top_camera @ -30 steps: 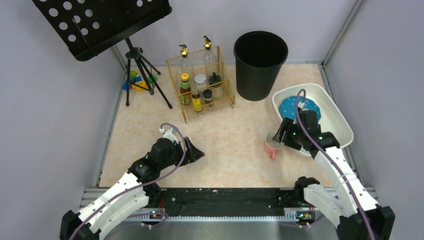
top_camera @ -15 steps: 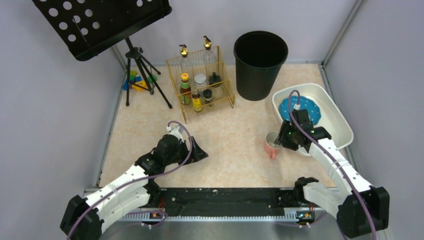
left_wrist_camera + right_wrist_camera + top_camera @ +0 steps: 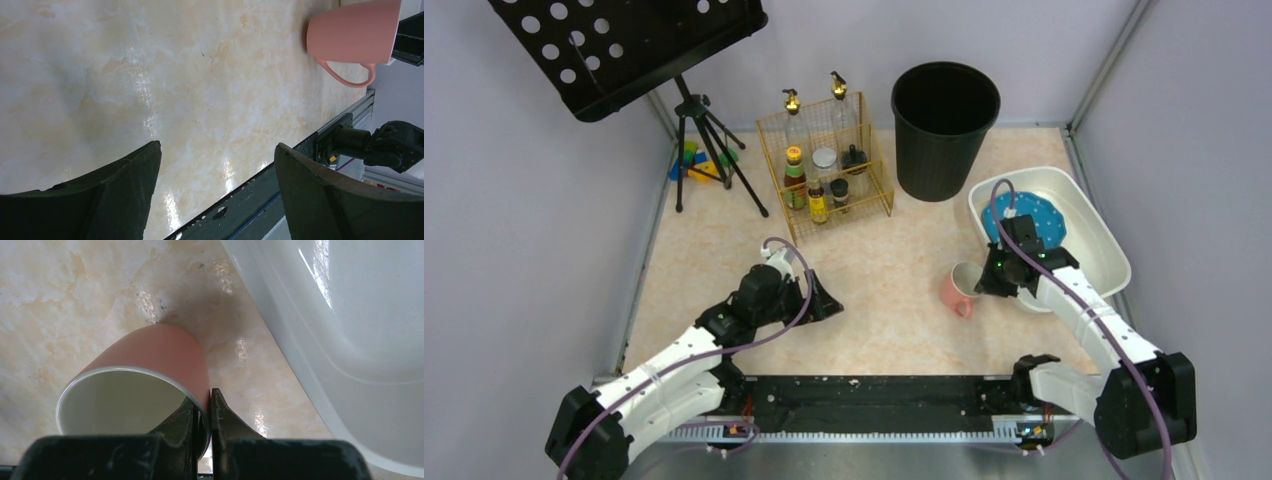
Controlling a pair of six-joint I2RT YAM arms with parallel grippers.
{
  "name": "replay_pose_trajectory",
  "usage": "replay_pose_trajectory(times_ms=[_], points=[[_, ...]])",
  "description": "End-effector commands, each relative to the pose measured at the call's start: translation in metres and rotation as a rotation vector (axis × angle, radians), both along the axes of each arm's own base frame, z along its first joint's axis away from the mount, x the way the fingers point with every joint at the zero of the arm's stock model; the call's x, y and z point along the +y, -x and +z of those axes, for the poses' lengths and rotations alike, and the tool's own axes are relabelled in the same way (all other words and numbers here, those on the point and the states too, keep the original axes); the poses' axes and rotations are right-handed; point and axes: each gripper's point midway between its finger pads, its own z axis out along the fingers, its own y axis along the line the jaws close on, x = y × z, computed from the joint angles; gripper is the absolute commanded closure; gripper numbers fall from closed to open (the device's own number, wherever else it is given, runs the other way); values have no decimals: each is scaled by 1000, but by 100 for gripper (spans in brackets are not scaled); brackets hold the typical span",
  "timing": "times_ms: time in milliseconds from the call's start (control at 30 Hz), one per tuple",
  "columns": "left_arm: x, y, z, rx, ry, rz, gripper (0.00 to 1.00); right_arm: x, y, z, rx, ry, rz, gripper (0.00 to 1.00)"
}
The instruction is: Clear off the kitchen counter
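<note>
One black bin (image 3: 945,125). Left of it stands one gold wire rack (image 3: 879,175) holding seven bottles and jars (image 3: 795,168) (as far as they can be counted), and farther left one music stand (image 3: 624,40). Right of the bin is one white tub (image 3: 1092,228) holding one blue plate (image 3: 1046,212). Nearer than the bin is one pink mug (image 3: 959,288).

With arms extended, left pincer (image 3: 217,146) gapes wide, right pincer (image 3: 204,396) pinches tight.

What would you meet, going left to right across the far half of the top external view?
Black metal tripod stand → gold wire rack of bottles → round black plastic bin → white rectangular plastic tub.
</note>
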Motion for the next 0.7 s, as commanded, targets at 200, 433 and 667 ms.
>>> replay_pose_trajectory(times_ms=[200, 433, 667], points=[[-8, -8, 31, -102, 46, -40, 13, 5, -50, 108, -252, -12, -13, 100], [-14, -7, 34, -105, 63, -71, 13, -23, -65, 157, -317, 67, -96, 100], [-19, -3, 40, -108, 85, -107, 13, -84, -67, 161, -305, 114, -293, 100]])
